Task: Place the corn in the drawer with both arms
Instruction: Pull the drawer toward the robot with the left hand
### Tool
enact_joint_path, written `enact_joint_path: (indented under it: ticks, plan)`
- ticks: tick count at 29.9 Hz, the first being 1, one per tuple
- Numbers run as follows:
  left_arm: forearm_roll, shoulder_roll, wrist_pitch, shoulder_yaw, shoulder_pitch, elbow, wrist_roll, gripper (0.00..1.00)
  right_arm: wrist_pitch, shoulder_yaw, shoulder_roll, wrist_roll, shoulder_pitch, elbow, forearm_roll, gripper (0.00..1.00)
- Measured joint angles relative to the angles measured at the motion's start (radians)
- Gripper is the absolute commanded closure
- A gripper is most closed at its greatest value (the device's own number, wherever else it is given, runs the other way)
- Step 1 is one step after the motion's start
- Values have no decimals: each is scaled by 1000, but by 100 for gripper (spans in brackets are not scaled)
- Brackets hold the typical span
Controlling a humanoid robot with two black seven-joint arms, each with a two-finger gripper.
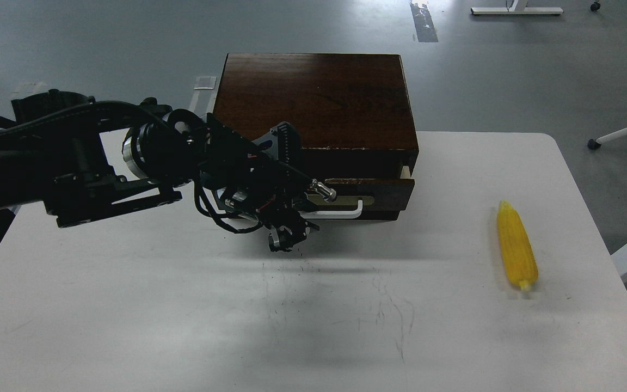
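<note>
The step in hand is opening the drawer (pixel 370 191). The dark wooden box (pixel 313 100) sits at the far edge of the table (pixel 128 305), near the middle, and its drawer stands out only a crack, with a thin pale strip showing at its right end. The white handle (pixel 340 212) runs across the drawer front.

The left arm (pixel 74 163) reaches in from the left side, and the left tool (pixel 305 209) is right at the left end of that handle. From where I stand it looks clamped on the handle, but the dark fingers and cables crowd together there, so I cannot tell for sure whether they are closed round the bar or merely against it.

The corn (pixel 516 249) lies flat on the table near the right edge, well apart from the box, with its stub end pointing toward the near edge. Nothing touches it. Of the right arm only a loop of cable shows at the right border, and its tool is out of sight.

Next, I judge, the left arm must draw the handle straight toward the near edge until the drawer gapes wide enough for the cob's full length. A skewed pull could drag the whole box instead. The right arm then has to come in for the corn.
</note>
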Motion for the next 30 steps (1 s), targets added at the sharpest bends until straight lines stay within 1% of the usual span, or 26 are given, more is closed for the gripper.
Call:
enact_joint_path:
  ticks: [22, 23, 24, 25, 26, 28, 29, 30]
  plan:
    - [0, 35, 0, 1, 3, -88, 0, 65, 0, 0, -14, 0, -2, -1, 0, 0]
    - [0, 35, 0, 1, 3, -92, 0, 62, 0, 0, -14, 0, -3, -1, 0, 0]
    - [0, 35, 0, 0, 3, -94, 0, 51, 0, 0, -14, 0, -3, -1, 0, 0]
    - [0, 35, 0, -1, 3, -95, 0, 43, 0, 0, -15, 0, -3, -1, 0, 0]
    - [0, 36, 0, -4, 3, -96, 0, 30, 0, 0, -15, 0, -3, -1, 0, 0]
    - [-5, 40, 0, -14, 3, -100, 0, 19, 0, -1, -15, 0, -4, -1, 0, 0]
    - [-14, 44, 0, -21, 3, -100, -1, 12, 0, -1, -15, 0, -4, -1, 0, 0]
    - [-25, 48, 0, -28, 3, -101, -1, 9, 0, -1, -15, 0, -5, -1, 0, 0]
